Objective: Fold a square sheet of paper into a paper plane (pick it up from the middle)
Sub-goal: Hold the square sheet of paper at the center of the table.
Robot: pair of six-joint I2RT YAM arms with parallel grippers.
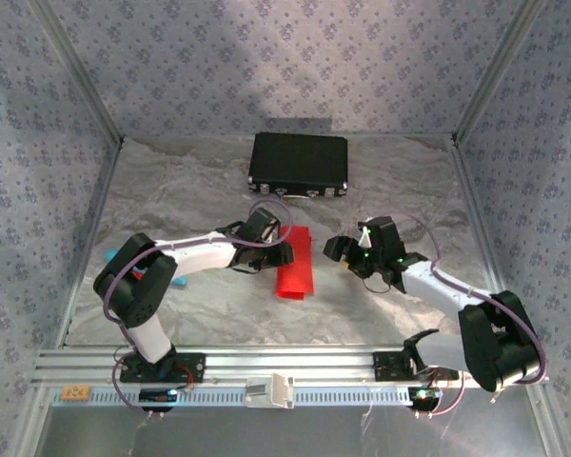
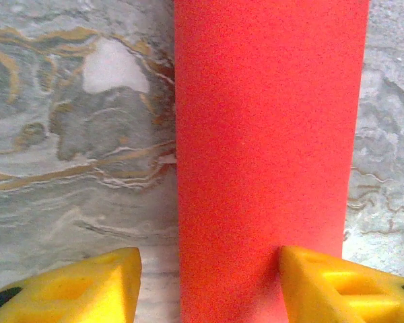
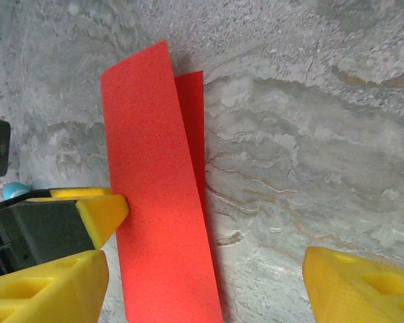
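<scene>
The square sheet of paper [image 1: 295, 262] is bright red and lies folded into a long strip at mid table. A paper plane is out of view. My left gripper [image 1: 280, 243] hangs at the strip's far left side, open. In the left wrist view the left gripper [image 2: 209, 266] straddles the sheet [image 2: 269, 134]: one yellow finger [image 2: 87, 289] is over the table and the other [image 2: 337, 289] touches the red surface. My right gripper [image 1: 339, 249] is open just right of the strip. In the right wrist view the right gripper [image 3: 207, 269] is open, and the sheet's [image 3: 155, 202] upper flap stands raised.
A black case [image 1: 298, 162] sits at the back, beyond the paper. A small turquoise object [image 1: 109, 255] lies at the left, partly behind the left arm, and the same turquoise object [image 3: 15, 190] peeks out in the right wrist view. Patterned walls enclose the marbled table [image 1: 390, 190].
</scene>
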